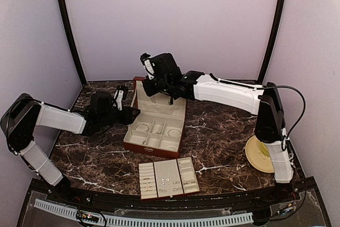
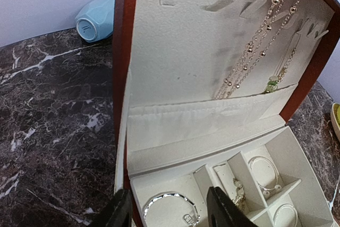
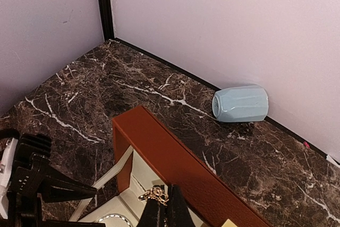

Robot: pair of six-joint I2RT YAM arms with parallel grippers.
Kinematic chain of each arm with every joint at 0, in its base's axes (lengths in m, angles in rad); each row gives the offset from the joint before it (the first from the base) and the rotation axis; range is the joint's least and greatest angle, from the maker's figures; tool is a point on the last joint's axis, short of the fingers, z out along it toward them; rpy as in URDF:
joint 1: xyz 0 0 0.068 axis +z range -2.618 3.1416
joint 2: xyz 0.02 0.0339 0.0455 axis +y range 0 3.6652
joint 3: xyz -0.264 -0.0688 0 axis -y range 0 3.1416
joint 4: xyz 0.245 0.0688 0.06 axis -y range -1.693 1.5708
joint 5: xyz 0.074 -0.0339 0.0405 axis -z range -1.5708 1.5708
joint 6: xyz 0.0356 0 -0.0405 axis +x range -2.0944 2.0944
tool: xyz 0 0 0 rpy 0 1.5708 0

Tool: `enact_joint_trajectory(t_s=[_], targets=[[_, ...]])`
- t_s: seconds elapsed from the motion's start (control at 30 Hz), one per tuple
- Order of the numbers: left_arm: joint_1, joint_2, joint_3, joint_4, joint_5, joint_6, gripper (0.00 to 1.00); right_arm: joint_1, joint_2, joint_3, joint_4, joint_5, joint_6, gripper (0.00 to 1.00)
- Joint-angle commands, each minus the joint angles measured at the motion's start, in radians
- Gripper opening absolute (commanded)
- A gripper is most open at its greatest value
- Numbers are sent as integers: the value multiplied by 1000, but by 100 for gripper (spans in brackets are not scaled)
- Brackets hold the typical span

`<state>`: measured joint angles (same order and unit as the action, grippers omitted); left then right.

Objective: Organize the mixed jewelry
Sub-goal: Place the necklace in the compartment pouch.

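The red-brown box [image 1: 154, 144] stands open at mid-table with its cream-lined lid [image 2: 212, 41] upright. Several small rings and earrings [image 1: 169, 185] lie in the separate cream-lined tray [image 1: 142, 180] in front of the box. My right gripper [image 3: 166, 211] is above the lid's top edge and is shut on the end of a gold necklace [image 3: 155, 194]. Its chains [image 2: 255, 46] hang down the inside of the lid. My left gripper [image 2: 170, 213] is open over the box's left rear corner, above a silver bangle [image 2: 170, 206]. From above it shows at the box's left side [image 1: 130, 114].
A pale blue cup [image 3: 241, 103] lies on its side by the back wall behind the box. A yellow plate [image 1: 259, 155] sits at the right, beside my right arm's base. More bracelets [image 2: 265, 171] lie in other box compartments. Walls close in on three sides.
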<state>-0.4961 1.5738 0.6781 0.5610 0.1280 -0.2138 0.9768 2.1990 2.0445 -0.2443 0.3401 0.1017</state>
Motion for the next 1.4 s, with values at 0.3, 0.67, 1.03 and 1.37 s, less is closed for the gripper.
enact_joint_trajectory(t_s=[0.3, 0.67, 1.03, 1.37], targets=[[1, 0, -24, 13, -40, -14, 55, 10, 82, 121, -27, -42, -16, 0], [1, 7, -24, 17, -41, -16, 55, 8, 112, 154, -39, -21, -15, 0], [1, 8, -30, 23, -44, -14, 55, 10, 141, 196, -65, 19, -3, 0], [1, 4, -62, 31, -86, -42, 59, 8, 154, 218, -84, 38, 15, 0]])
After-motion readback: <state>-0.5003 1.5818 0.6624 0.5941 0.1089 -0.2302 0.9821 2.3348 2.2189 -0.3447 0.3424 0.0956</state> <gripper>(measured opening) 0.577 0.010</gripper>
